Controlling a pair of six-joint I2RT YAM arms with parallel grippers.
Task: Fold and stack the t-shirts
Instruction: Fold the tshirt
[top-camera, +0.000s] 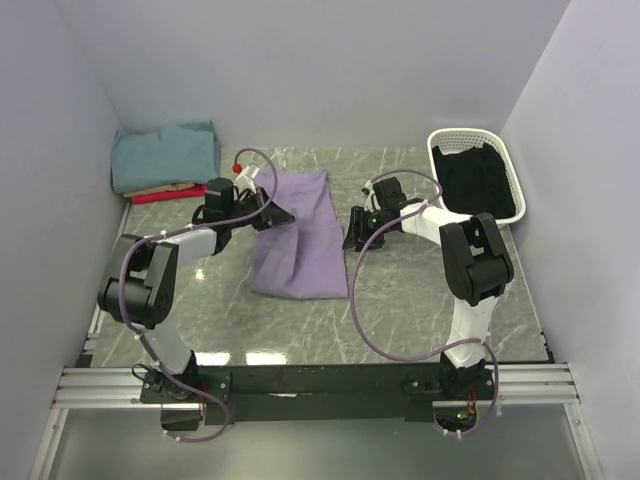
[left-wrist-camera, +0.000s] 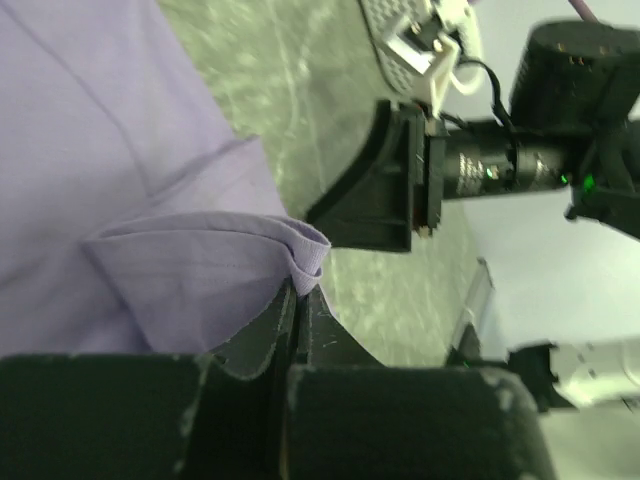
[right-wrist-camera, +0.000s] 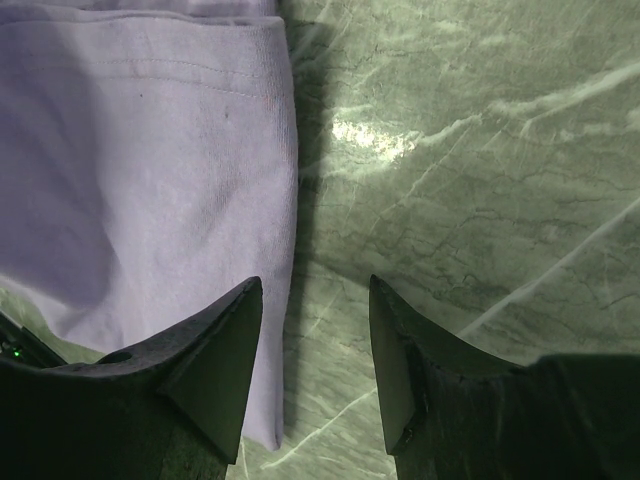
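The lavender-purple t-shirt (top-camera: 298, 237) lies partly folded in the middle of the table. My left gripper (top-camera: 275, 214) is shut on a bunched fold of its left edge (left-wrist-camera: 300, 250), lifted a little. My right gripper (top-camera: 354, 232) is open at the shirt's right edge, one finger (right-wrist-camera: 215, 350) over the cloth (right-wrist-camera: 140, 170), the other over bare table. A stack of folded shirts sits at the back left: teal (top-camera: 165, 155) on top, tan (top-camera: 160, 189) and red (top-camera: 168, 194) under it.
A white basket (top-camera: 442, 150) with dark cloth (top-camera: 482, 180) in it stands at the back right. Purple cables loop from both arms. Walls close the table on three sides. The green marble tabletop (top-camera: 420, 300) shows around the shirt.
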